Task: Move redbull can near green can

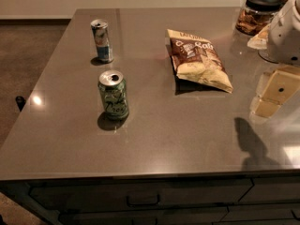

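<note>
A broad grey-brown counter [154, 139] fills most of the view, its glossy top catching a few soft reflections, with dark drawers [143, 199] along its front edge and brown floor [23, 55] showing past its left side. At the right edge, the robot's white arm [286, 32] reaches in over the counter. Below it hangs the cream-coloured gripper [274, 95], above the right side of the counter and well apart from both cans. Whether it is set wide or narrow cannot be told from here. It is not on either can. Its dark shadow [253, 146] falls on the counter towards the front right. A brown and pale-yellow bag of chips [199, 60] lies flat near the middle of the counter, right of the cans. A glass jar [257, 13] with a black lid stands at the back right corner, just beside the arm. The green can [113, 95] stands upright on the left half of the counter, towards the front, its silver top and tab opening showing. The redbull can [101, 40], slimmer and blue and silver, stands upright behind it, farther back on the left side. The two cans are apart, with bare counter between them.
</note>
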Motion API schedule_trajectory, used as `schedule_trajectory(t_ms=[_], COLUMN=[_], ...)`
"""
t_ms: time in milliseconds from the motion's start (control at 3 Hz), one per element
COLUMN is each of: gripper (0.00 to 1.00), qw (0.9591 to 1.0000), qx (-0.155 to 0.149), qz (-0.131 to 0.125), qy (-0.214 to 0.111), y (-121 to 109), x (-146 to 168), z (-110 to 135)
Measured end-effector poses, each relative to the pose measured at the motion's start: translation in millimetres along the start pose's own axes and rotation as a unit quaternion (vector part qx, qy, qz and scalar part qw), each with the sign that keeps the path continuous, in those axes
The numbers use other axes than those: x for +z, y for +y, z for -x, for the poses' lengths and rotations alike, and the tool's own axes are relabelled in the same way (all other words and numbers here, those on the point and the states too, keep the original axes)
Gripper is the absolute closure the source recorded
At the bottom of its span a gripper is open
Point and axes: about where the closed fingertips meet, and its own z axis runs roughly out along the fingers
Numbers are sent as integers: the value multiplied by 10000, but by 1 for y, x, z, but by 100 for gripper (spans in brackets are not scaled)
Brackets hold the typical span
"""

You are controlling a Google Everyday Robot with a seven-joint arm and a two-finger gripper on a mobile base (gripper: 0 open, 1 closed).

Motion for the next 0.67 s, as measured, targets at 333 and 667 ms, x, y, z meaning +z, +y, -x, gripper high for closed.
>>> schedule_trajectory(t_ms=[333, 667], gripper=[0, 0], qw=[10000, 9998], qx=[0, 10], qz=[-1, -24], qy=[0, -179], y=[0, -8], x=[0, 1], z=[0, 7])
